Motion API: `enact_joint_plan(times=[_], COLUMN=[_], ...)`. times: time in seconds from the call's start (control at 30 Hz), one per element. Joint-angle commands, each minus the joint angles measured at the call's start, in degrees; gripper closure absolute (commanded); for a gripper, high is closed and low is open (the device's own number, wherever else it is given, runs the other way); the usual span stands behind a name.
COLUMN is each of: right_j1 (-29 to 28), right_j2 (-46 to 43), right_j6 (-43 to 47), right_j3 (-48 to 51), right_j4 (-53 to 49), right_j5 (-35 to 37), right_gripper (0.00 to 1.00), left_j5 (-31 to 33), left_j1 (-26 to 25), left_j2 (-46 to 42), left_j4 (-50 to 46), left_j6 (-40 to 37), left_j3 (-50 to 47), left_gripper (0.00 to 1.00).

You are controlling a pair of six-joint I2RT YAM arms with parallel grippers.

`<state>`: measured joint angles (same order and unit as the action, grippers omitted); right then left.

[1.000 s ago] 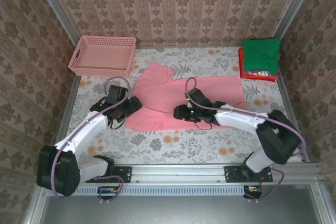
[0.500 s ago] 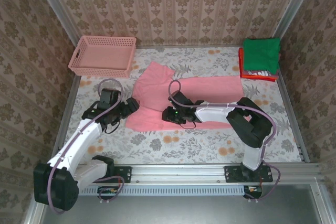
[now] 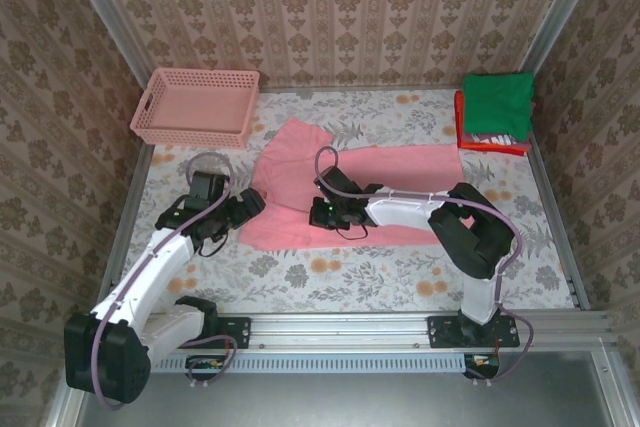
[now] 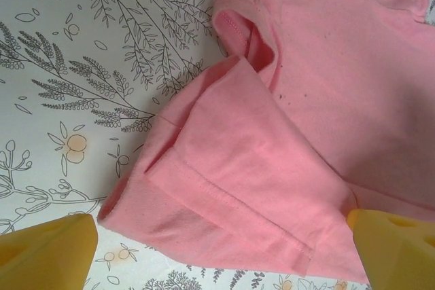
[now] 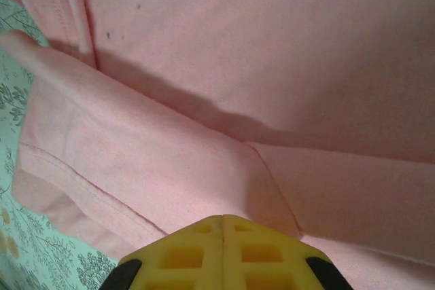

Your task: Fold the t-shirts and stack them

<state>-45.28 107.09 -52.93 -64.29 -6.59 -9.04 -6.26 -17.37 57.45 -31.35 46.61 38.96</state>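
Cloth-covered floral table [image 3: 330, 277] under both sets of jaws. On it the salmon-pink shirt [image 3: 410, 182] lies spread out, reaching from the left gripper [image 3: 245, 205] past the right gripper [image 3: 318, 213]. The pink basket [image 3: 197, 107] stands beyond the left jaws. The green shirt [image 3: 497, 102] tops a folded stack far right of the right jaws. Left jaws are spread wide, with the sleeve [image 4: 238, 168] between them. Right jaws are pressed together, empty, just over the shirt.

The near strip of the table [image 3: 350, 282] lies bare between the arm bases. So does the far middle, between the basket [image 3: 195, 107] at far left and the folded stack [image 3: 495, 107] at far right. The pink shirt [image 3: 420, 182] covers the centre (flat, low). Its left half is crowded by the left gripper [image 3: 247, 204] and right gripper [image 3: 318, 213].
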Motion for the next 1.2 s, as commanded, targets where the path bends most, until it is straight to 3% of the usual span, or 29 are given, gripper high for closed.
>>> enact_joint_plan(times=[0.0,0.07,0.23,0.43,0.57,0.77,0.97,1.17], right_j1=[-0.31,-0.51,-0.96,-1.04,-1.04,-0.94,-0.78,-0.53], right_j2=[-2.24,-3.22,-4.05,-0.95,-0.11,1.82,2.05,0.98], right_j6=[0.17,-0.63,-1.99,-2.46,-2.73,-2.53,-1.83,0.41], right_j3=[0.11,1.27,3.56,2.12,1.56,0.26,-1.08,-3.13], right_j4=[-3.26,-3.32,-2.98,-1.76,-1.11,-1.89,-2.82,-5.66], right_j5=[2.46,3.01,4.64,3.02,2.80,1.83,2.42,4.55], right_gripper=[0.83,0.76,0.69,0.69,0.77,0.77,1.00,1.00], left_j5=[-0.51,-0.51,-1.04,-1.16,-0.95,-1.08,-0.86,-0.99], left_j1=[0.58,0.58,0.69,0.67,0.67,0.78,0.86,0.94], left_j2=[-1.50,-1.55,-1.42,-1.38,-1.55,-2.21,-2.34,-2.34], left_j4=[-1.10,-0.75,-0.22,-0.51,-0.64,-0.37,-0.55,-0.41], left_j6=[-1.37,-1.26,-1.35,-1.68,-1.63,-1.17,-1.65,-1.70], left_j3=[-0.37,-0.65,-0.64,-0.38,-0.63,-1.04,-0.94,-0.99], left_gripper=[0.02,0.02,0.02,0.02,0.01,0.01,0.01,0.01])
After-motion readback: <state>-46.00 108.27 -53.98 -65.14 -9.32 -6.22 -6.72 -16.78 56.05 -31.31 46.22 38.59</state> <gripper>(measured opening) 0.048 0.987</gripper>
